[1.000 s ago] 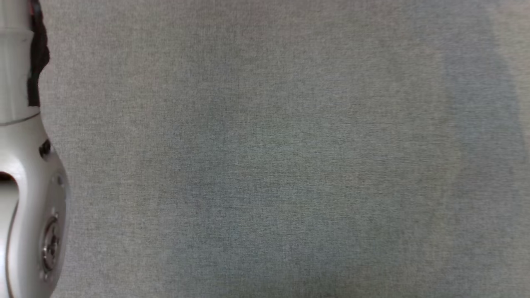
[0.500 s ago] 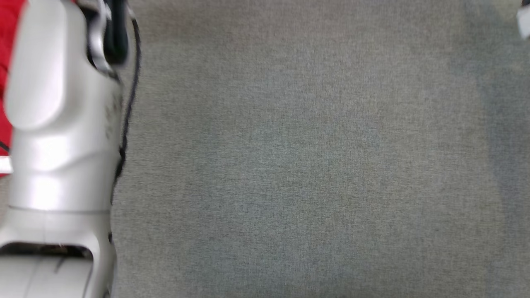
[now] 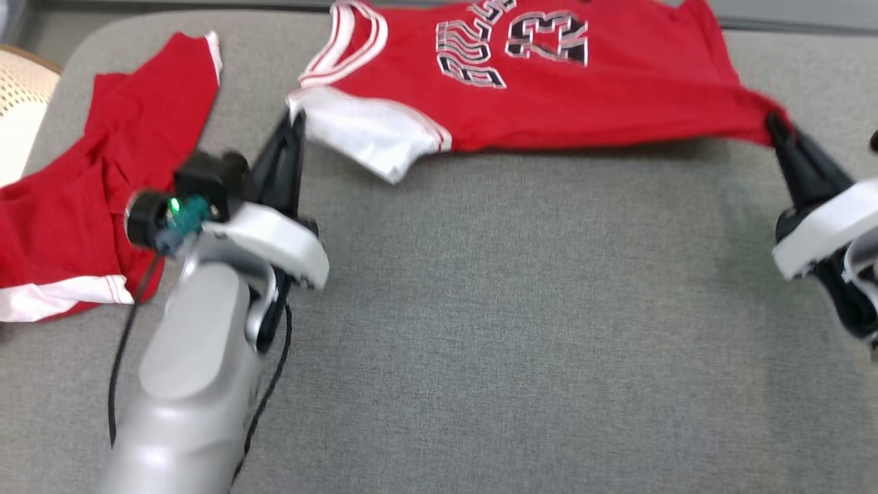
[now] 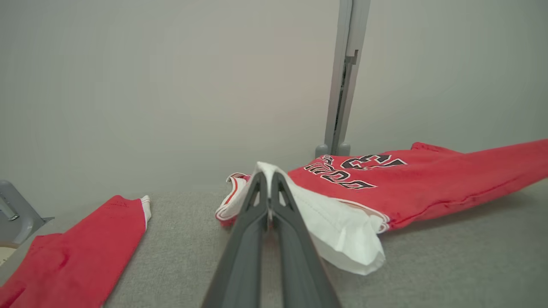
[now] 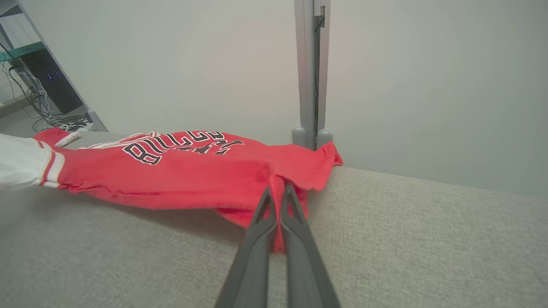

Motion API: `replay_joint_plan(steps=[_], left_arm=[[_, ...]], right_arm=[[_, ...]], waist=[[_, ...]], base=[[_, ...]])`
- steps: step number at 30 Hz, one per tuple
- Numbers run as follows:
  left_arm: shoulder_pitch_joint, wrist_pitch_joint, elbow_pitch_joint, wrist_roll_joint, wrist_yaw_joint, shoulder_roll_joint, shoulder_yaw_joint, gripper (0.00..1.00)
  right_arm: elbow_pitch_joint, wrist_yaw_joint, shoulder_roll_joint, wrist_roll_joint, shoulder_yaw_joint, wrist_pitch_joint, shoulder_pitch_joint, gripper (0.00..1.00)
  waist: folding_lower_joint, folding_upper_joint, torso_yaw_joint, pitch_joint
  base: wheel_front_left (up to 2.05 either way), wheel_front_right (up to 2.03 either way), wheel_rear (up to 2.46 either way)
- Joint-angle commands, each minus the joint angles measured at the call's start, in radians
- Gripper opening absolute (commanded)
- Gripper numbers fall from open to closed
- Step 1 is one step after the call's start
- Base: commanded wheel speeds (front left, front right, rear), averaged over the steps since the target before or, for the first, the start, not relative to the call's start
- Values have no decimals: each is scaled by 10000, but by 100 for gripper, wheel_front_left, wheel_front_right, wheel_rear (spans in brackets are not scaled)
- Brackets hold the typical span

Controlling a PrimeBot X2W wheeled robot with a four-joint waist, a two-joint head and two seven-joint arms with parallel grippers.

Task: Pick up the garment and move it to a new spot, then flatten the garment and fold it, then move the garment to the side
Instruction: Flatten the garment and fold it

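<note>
A red basketball jersey, the garment (image 3: 549, 89), with white trim and black lettering hangs stretched between my two grippers above the grey surface. My left gripper (image 3: 295, 123) is shut on its white-trimmed corner (image 4: 338, 226); in the left wrist view the gripper (image 4: 267, 175) pinches that white edge. At the far right my right gripper (image 3: 775, 123) is shut on the jersey's red corner, and in the right wrist view the gripper (image 5: 276, 190) clamps bunched red cloth (image 5: 192, 171). The jersey's far edge lies on the surface.
A second red piece of clothing with a white band (image 3: 89, 219) lies at the left. A woven basket (image 3: 20, 96) sits at the far left edge. A grey post (image 5: 310, 85) and pale wall stand behind the padded grey surface (image 3: 514, 343).
The whole head view has shifted, so the camera has moved: earlier it showed bare grey surface and my left forearm, now both grippers and the stretched jersey are in it.
</note>
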Motion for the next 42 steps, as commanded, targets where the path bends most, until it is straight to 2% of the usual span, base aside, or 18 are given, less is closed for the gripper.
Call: replay_joint_plan(steps=[1,12,20,27,28,32,42], left_arm=[[341,-20,56,150,-55,106,-106,0],[2382,-20,-144,712,-213,575,-634,0],[3466,-19,21,626,-281,1066,-1775,0],[4306,621,-684,-976,-290,1977,-3460,0],[4306,621,-684,-976,-290,1977,-3460,0],[4687,1185,-1581,-1869,-292,2793,-4146,0],[5444,2918,-4285,-3939,-293,4689,-5501,0]], right_arm=[[114,-3,-59,113,273,-38,271,0],[631,-3,-354,878,2367,137,1212,0],[649,-3,-715,1815,3227,423,1852,0],[21,-3,-1259,2720,3696,1070,2398,0],[21,-3,-1259,2720,3696,1070,2398,0],[-753,-3,-1851,3220,3895,1806,2739,0],[-1747,-3,-3000,4642,4049,4189,3418,0]], waist=[[0,0,-16,-524],[0,0,120,-1991],[0,0,179,-2723],[0,0,106,-3215],[0,0,106,-3215],[0,0,57,-3408],[0,0,-221,-3700]], base=[[0,0,0],[0,0,0],[0,0,0],[0,0,0],[0,0,0],[0,0,0],[0,0,0]])
